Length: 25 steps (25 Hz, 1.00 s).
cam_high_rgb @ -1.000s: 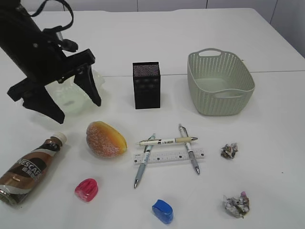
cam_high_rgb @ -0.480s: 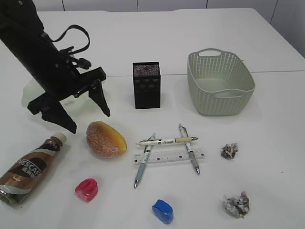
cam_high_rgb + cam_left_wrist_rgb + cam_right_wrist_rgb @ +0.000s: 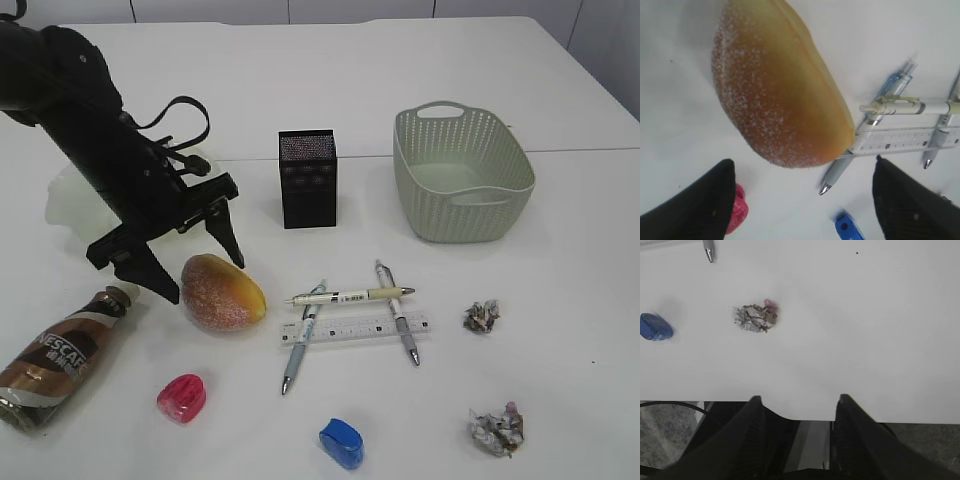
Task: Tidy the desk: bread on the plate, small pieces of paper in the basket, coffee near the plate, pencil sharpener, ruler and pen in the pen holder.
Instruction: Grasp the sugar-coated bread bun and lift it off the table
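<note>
Right now the left gripper [image 3: 195,268] is hanging with its jaws spread wide, released and holding nothing, just above the bread [image 3: 222,292]. The bread is lying on the white table [image 3: 560,220], not on the plate [image 3: 68,195], and is sitting between the two fingertips [image 3: 695,210] as the left wrist view shows them, a little ahead of the tips. Behind the jaws, up the arm, the pale plate is peeking out. To the outside of one finger the coffee bottle [image 3: 62,352] is lying on its side. On the near side of the jaws the red sharpener [image 3: 181,397] and the blue sharpener [image 3: 341,442] are resting on the table. Off to the other side of the jaws, the pens [image 3: 347,296] and the ruler [image 3: 355,328] are lying crossed together, touching each other, with the black pen holder [image 3: 307,178] and the basket [image 3: 460,172] standing further off.

The right gripper [image 3: 797,415] is sitting at the table edge, jaws partly parted and gripping nothing. Ahead of its jaws a crumpled paper ball [image 3: 756,317] is lying on the table, well apart from them. A second paper ball [image 3: 482,316] is lying near the pens.
</note>
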### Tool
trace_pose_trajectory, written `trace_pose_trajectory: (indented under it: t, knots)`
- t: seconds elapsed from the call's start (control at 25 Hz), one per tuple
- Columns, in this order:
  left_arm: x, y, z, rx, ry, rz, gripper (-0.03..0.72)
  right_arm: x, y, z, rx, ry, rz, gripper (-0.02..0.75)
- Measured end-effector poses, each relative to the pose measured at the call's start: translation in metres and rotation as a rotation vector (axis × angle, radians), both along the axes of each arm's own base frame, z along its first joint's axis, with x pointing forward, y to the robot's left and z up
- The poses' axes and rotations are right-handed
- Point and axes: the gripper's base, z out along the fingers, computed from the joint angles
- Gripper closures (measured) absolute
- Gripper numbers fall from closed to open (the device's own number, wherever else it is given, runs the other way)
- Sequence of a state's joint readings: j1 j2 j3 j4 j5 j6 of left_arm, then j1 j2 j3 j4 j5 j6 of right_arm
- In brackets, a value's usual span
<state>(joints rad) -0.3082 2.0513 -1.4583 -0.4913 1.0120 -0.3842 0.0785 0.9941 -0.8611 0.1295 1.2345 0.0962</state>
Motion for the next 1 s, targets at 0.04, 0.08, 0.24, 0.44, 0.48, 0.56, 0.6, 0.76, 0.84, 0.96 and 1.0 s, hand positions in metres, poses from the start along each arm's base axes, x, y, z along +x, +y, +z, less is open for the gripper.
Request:
trace_pose_trajectory:
  t: [0.04, 0.08, 0.24, 0.44, 0.48, 0.56, 0.6, 0.76, 0.84, 0.96, 1.0]
  knots:
    - [0.001, 0.0, -0.003, 0.002, 0.004, 0.002, 0.063, 0.0, 0.0, 0.0, 0.0, 0.0, 0.0, 0.393]
    - [0.002, 0.0, -0.006, 0.004, 0.004, 0.004, 0.064, 0.0, 0.0, 0.0, 0.0, 0.0, 0.0, 0.393]
    - [0.005, -0.001, -0.016, 0.01, 0.0, 0.016, 0.072, 0.0, 0.0, 0.0, 0.0, 0.0, 0.001, 0.393]
    - [0.01, -0.002, -0.028, 0.015, 0.001, 0.023, 0.111, 0.0, 0.0, 0.0, -0.001, 0.0, 0.002, 0.393]
    - [0.012, -0.002, -0.03, 0.016, 0.003, 0.021, 0.127, 0.0, 0.0, 0.0, -0.001, 0.0, 0.002, 0.393]
    - [0.013, -0.003, -0.033, 0.014, 0.01, 0.018, 0.158, 0.0, 0.0, 0.0, -0.001, -0.001, 0.004, 0.393]
    - [0.013, -0.003, -0.033, 0.013, 0.012, 0.017, 0.172, 0.0, 0.0, 0.0, -0.002, -0.001, 0.008, 0.393]
    - [0.013, -0.003, -0.034, 0.013, 0.015, 0.011, 0.272, 0.0, 0.0, 0.0, -0.004, -0.002, 0.014, 0.393]
    - [0.013, -0.003, -0.035, 0.013, 0.015, 0.007, 0.365, 0.0, 0.0, 0.0, -0.004, -0.002, 0.014, 0.393]
    - [0.014, -0.004, -0.035, 0.012, 0.005, -0.012, 0.468, 0.0, 0.0, 0.0, -0.004, -0.002, 0.014, 0.393]
    - [0.014, -0.004, -0.035, 0.012, 0.001, -0.02, 0.482, 0.0, 0.0, 0.0, -0.004, -0.002, 0.015, 0.393]
